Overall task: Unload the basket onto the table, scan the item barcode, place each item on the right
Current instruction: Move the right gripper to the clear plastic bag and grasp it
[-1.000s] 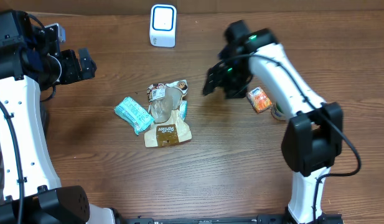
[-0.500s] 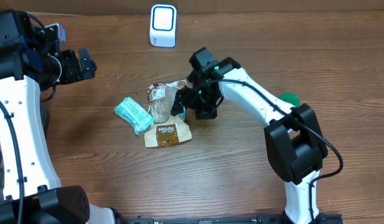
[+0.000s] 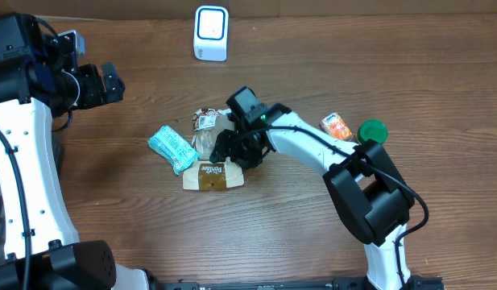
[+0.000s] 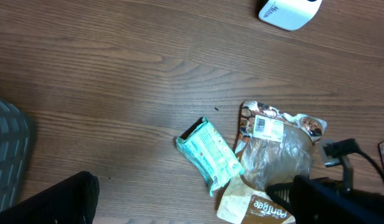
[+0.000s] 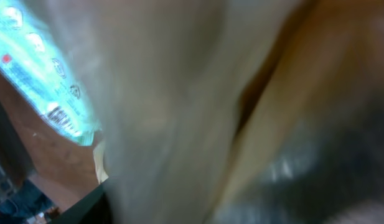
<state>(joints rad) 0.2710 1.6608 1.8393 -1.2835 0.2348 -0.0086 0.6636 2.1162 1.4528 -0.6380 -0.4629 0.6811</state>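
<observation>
At mid-bench, right hand (image 3: 230, 150) low on the brown snack pouch (image 3: 209, 174), touching it over the clear window. Cannot tell whether spread, pressed together or pinching the film: tips covered by the wrist from overhead, and nothing from the wrist camera but a blur of pale plastic and brown paper right against the lens. Just past the hand on the pouch's far end, a white label (image 4: 268, 126), possibly the barcode, too small to read. Just to the left of the hand, a teal packet (image 3: 171, 148), flat, close beside the pouch, perhaps touching its edge. To the right of the hand, well apart, a small orange carton (image 3: 337, 127) with a green lid (image 3: 372, 130) next to it. Farther out beyond the hand, near the back edge of the bench (image 3: 312, 234), the white scanner (image 3: 210, 33), with nothing held before it. Far off to the left, left hand (image 3: 111, 82) spread wide, holding nothing, apart from every item.

Early in the job, by that reckoning. Looks to be at the picking step: pouch flat on the wood, no item raised, none shown to the scanner. Left to do: make the grip sure, lift the pouch, find the barcode side, turn it toward the scanner and hold it there for a read.
</observation>
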